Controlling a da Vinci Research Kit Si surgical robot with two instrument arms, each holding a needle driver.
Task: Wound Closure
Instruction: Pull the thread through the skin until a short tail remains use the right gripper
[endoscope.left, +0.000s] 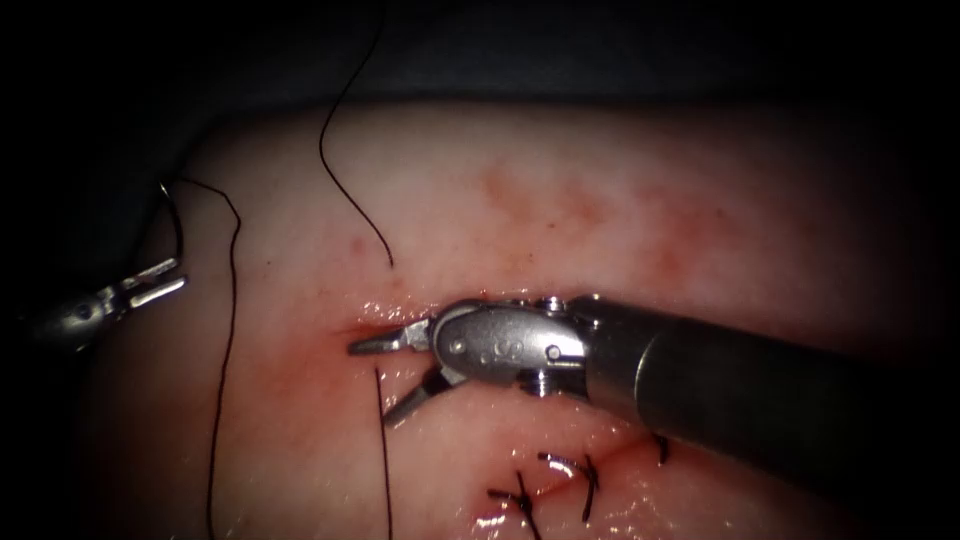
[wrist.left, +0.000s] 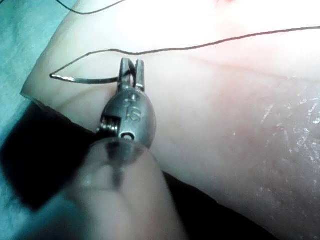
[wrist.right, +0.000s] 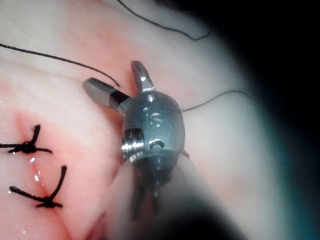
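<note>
Both end effectors: left (endoscope.left: 158, 281) grips needle (wrist.left: 85, 79) off-tissue, right (endoscope.left: 385, 372) spread empty.

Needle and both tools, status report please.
Left tool shut on needle mid-curve, clear of tissue. Right tool open, empty, over cut. Thread trails loose.

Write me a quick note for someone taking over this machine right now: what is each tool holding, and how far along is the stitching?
Left tool: jaws shut on the needle, gripping far from its thread end, off the tissue's left edge; the needle is not in the tissue.
Right tool: jaws open, holding nothing, over the open end of the cut.
Thread trails loose across the tissue left of the cut.
Done: at least three knotted stitches along the cut.
Left: the unstitched stretch by the right tool.
</note>
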